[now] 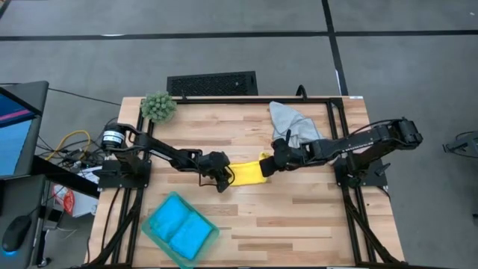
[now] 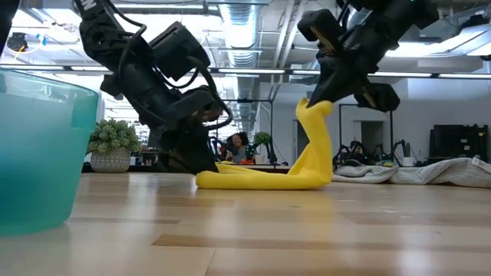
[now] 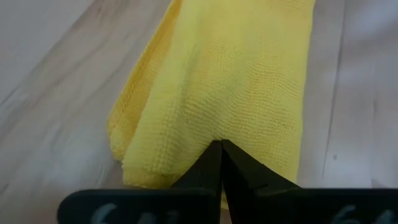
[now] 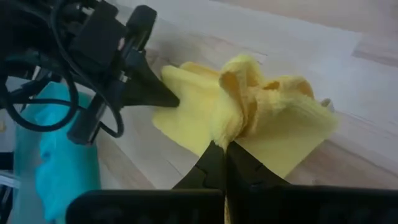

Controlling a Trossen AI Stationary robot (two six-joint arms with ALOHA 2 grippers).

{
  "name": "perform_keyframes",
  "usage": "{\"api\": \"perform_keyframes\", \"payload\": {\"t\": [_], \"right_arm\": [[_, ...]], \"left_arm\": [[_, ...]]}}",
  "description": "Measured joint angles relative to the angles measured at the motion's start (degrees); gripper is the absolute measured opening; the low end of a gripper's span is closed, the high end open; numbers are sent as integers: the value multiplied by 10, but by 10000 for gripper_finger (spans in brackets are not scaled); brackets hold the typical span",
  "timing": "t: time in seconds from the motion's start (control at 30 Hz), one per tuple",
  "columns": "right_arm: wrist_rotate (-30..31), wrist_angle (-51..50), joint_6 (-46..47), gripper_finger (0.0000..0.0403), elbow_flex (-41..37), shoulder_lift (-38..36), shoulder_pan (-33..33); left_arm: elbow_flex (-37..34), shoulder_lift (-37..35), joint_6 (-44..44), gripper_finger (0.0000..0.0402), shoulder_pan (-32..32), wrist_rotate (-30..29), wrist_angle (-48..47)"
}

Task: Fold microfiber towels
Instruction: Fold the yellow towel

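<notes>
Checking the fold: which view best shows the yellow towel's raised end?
Low view: the yellow towel rises from the table to the right gripper. High view hides this lift; right wrist shows bunched cloth, left wrist only flat cloth.

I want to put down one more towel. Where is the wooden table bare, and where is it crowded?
Bare wood lies along the near edge of the table, right of the teal bin, and at the far side between the plant ball and grey towel. The middle is crowded: left hand and right hand both grip the yellow towel.

You get overhead straight-down view, table-level view facing room, two close wrist views; all share folded yellow microfiber towel [image 1: 249, 173].
</notes>
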Motion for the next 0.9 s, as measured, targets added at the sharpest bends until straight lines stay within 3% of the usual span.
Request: {"api": "perform_keyframes", "payload": {"t": [0.43,0.63,0.9], "right_arm": [[-12,37,-10,13,0,2,2],[-54,123,-19,13,6,66,2],[-92,122,-75,13,71,152,-3]], "left_arm": [[-1,21,-6,0,0,-23,60],[6,21,-4,0,2,-31,63],[14,21,-3,0,1,-32,62]]}}
